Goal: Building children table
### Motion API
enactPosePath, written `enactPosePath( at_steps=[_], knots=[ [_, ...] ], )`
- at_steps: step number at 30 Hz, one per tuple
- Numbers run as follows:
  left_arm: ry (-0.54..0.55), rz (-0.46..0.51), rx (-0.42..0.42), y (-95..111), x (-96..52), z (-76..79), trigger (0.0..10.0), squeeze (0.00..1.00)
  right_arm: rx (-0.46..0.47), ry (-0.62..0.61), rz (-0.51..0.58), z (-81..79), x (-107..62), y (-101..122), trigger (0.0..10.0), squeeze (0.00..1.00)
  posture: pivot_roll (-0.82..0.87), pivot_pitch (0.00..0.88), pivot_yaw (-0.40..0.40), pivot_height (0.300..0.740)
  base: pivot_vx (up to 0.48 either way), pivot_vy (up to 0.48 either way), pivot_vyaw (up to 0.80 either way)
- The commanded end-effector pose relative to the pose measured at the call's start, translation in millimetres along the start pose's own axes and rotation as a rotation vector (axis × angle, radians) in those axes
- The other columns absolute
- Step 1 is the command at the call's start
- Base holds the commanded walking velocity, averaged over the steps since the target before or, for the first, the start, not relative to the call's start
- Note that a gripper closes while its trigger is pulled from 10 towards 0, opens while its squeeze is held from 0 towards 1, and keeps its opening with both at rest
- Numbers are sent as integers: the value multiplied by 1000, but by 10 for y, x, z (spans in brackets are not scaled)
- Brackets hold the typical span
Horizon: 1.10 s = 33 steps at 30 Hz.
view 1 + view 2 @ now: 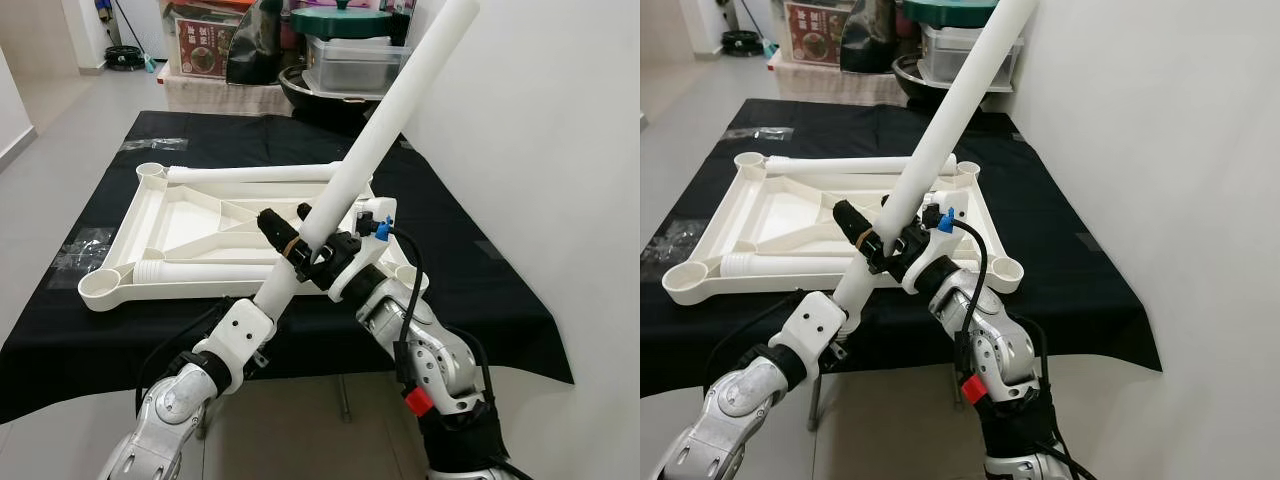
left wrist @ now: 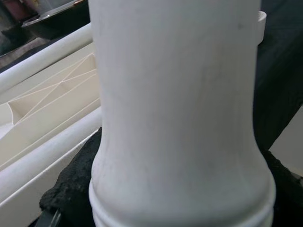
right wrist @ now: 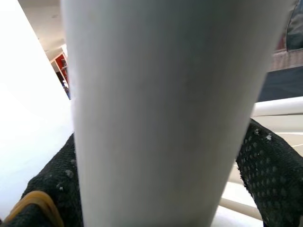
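Note:
An upturned white plastic tabletop [image 1: 150, 215] lies on a table under a black cloth [image 1: 480, 290]. Round sockets mark its corners [image 1: 101, 285]. Two white legs lie on it, one along the far edge [image 1: 250, 173] and one along the near edge [image 1: 200, 271]. A third long white leg [image 1: 380, 130] slants up to the right over the near edge. My left gripper [image 1: 272, 300] is shut on its lower ridged end [image 2: 175, 118]. My right gripper [image 1: 297, 240] is shut on it just above, black fingers [image 3: 270, 165] on both sides.
A white wall [image 1: 540, 120] stands close on the right. Behind the table are pots, a plastic box [image 1: 350, 60] and a printed carton [image 1: 205, 45]. Grey floor [image 1: 60, 150] lies open to the left.

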<state>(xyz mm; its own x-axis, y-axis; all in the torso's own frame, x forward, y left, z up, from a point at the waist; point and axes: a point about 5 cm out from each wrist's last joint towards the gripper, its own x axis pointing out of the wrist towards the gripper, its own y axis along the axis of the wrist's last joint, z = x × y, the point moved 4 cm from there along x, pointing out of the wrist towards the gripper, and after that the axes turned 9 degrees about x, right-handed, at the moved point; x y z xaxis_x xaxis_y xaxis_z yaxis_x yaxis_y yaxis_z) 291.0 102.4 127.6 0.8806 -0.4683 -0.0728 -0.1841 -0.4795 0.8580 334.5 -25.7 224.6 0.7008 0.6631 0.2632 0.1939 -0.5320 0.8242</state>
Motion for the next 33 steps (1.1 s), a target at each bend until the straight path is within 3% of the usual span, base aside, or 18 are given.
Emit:
enactPosePath(
  at_steps=[1, 12, 28, 29, 33],
  knots=[
    [-18, 17, 0, 29, -25, 26, 10000, 0, 4, 8, 6, -11, -30, 32, 10000, 0, 57, 0, -91, 740, 0, 0, 0],
    [-53, 24, 48, 8, -36, 83, 10000, 0, 27, 37, -34, -73, -52, -48, 10000, 0, 56, 0, -85, 740, 0, 0, 0],
    [-71, 36, 23, 44, -21, 161, 10000, 0, 25, 59, -51, -143, -46, -99, 10000, 0, 55, 0, -82, 740, 0, 0, 0],
    [-78, 39, 17, 52, -19, 186, 10000, 0, 27, 59, -50, -146, -44, -97, 510, 0, 55, 0, -83, 740, 0, 0, 0],
    [-92, 43, 30, 55, -24, 221, 10000, 0, 32, 61, -49, -151, -37, -99, 0, 0, 55, 0, -81, 740, 0, 0, 0]
  ],
)
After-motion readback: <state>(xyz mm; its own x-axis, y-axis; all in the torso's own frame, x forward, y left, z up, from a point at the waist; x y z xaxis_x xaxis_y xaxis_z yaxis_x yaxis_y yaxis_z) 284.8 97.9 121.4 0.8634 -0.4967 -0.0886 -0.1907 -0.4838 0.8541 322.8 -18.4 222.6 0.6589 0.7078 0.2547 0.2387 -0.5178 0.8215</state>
